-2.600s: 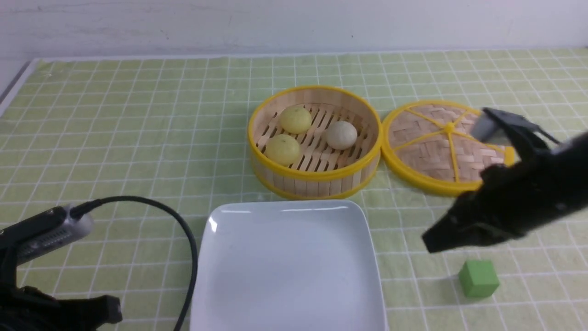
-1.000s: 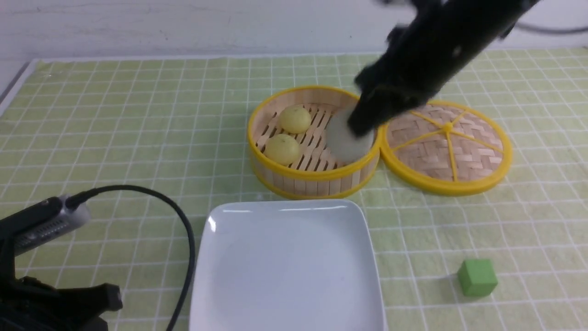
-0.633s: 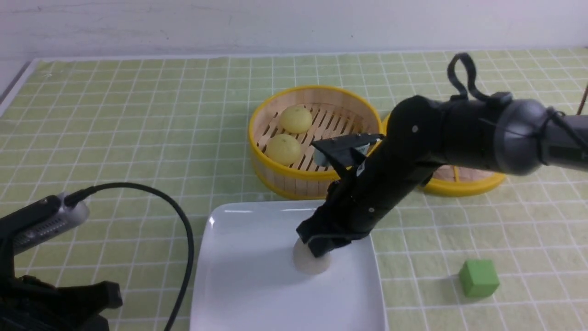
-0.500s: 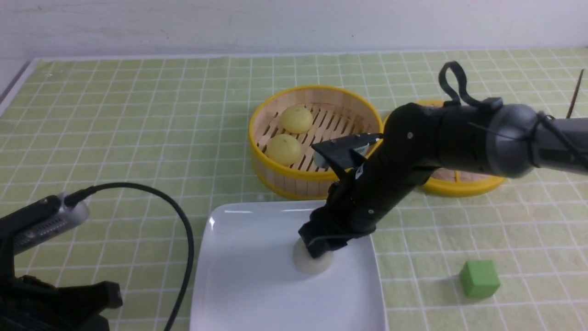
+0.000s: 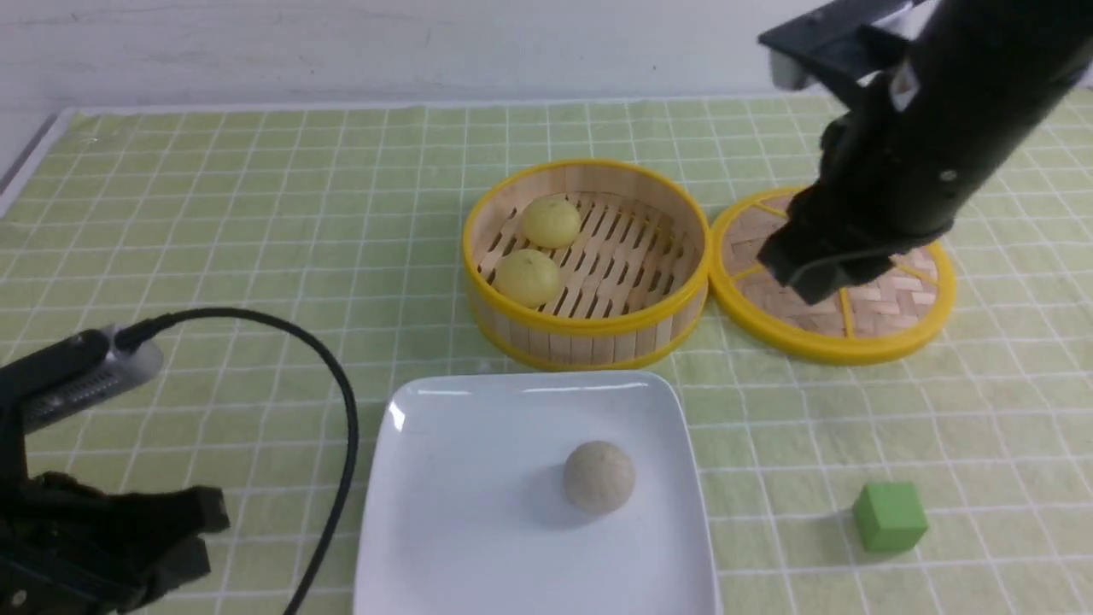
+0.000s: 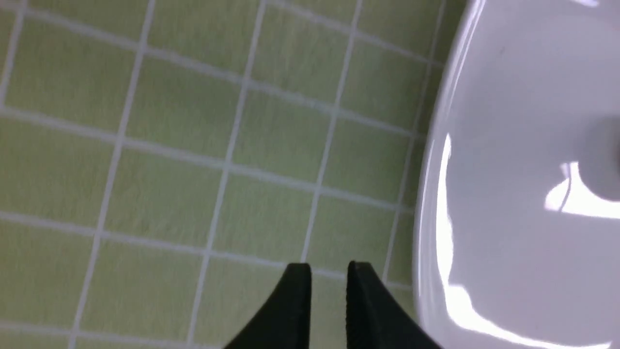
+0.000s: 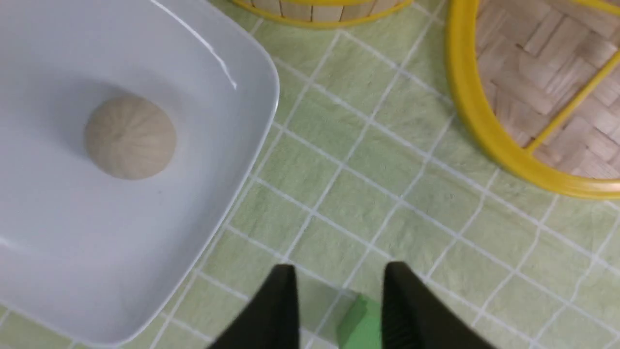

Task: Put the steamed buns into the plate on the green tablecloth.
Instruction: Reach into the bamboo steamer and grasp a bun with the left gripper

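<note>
An off-white steamed bun (image 5: 599, 477) (image 7: 130, 136) lies alone on the white square plate (image 5: 444, 512) (image 7: 208, 72) on the green tablecloth (image 5: 256, 213). Two pale yellow buns (image 5: 551, 221) (image 5: 528, 278) sit in the bamboo steamer. My right gripper (image 5: 807, 278) (image 7: 341, 271) hangs high over the woven lid, open, with nothing between its fingers. My left gripper (image 5: 171, 530) (image 6: 329, 266) is low over the cloth just left of the plate's rim (image 6: 436, 194). Its jaws stand a narrow gap apart with nothing between them.
The yellow-rimmed steamer basket (image 5: 589, 329) stands behind the plate, and its woven lid (image 5: 854, 342) lies flat to the right of it. A green cube (image 5: 889, 516) (image 7: 361, 325) sits right of the plate. A black cable (image 5: 341, 410) arcs from the left arm along the plate's left side.
My right gripper let go of the off-white bun on the plate, then rose and swung back to the right over the lid. The left arm barely shifted.
</note>
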### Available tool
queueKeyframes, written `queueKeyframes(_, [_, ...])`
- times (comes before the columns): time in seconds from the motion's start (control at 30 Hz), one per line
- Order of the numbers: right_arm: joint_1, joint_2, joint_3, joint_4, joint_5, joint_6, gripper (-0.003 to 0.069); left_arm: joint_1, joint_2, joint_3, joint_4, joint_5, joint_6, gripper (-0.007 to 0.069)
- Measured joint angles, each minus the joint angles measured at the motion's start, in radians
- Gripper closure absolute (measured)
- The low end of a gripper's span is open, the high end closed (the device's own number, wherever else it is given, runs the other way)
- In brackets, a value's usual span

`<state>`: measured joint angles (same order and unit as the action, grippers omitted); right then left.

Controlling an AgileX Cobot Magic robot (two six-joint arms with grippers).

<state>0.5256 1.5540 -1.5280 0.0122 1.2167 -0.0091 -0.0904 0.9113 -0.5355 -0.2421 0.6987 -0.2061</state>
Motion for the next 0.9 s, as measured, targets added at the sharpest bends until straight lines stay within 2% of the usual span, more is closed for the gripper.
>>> queueKeyframes(0.03, [0.001,-0.080,0.062,0.001,0.003,0.009,0.0606,0.000,0.000,-0.014,-0.013,-0.053,0.036,0.0481])
queueKeyframes(0.1, [0.001,-0.173,0.155,0.001,0.010,0.009,0.0664,0.000,0.008,-0.031,-0.040,-0.092,0.071,0.0481])
queueKeyframes(0.23, [0.000,-0.376,0.396,-0.005,0.019,0.018,0.0673,0.000,0.087,-0.120,-0.124,-0.063,0.133,0.0523])
queueKeyframes(0.37, [0.000,-0.561,0.634,-0.003,-0.053,0.018,0.0673,0.000,0.267,-0.289,-0.204,0.066,0.218,0.0615])
queueKeyframes(0.5, [0.000,-0.724,0.846,-0.003,-0.198,0.019,0.0671,-0.038,0.486,-0.497,-0.266,0.153,0.273,0.0622])
queueKeyframes(0.57, [0.000,-0.746,0.876,-0.003,-0.221,0.019,0.0671,-0.068,0.548,-0.561,-0.268,0.156,0.273,0.0615])
queueKeyframes(0.7, [0.000,-0.781,0.926,0.002,-0.273,0.019,0.0666,-0.193,0.756,-0.805,-0.226,0.166,0.206,0.0517])
queueKeyframes(0.77, [0.000,-0.781,0.926,0.005,-0.288,0.019,0.0664,-0.242,0.851,-0.915,-0.174,0.174,0.161,0.0450])
queueKeyframes(0.8, [0.000,-0.781,0.926,0.005,-0.298,0.019,0.0664,-0.271,0.920,-1.008,-0.117,0.184,0.122,0.0386])
queueKeyframes(0.83, [0.000,-0.781,0.926,0.005,-0.299,0.019,0.0663,-0.274,0.928,-1.030,-0.109,0.184,0.118,0.0378])
queueKeyframes(0.9, [0.000,-0.781,0.927,0.004,-0.309,0.019,0.0660,-0.301,1.004,-1.132,-0.039,0.197,0.088,0.0305])
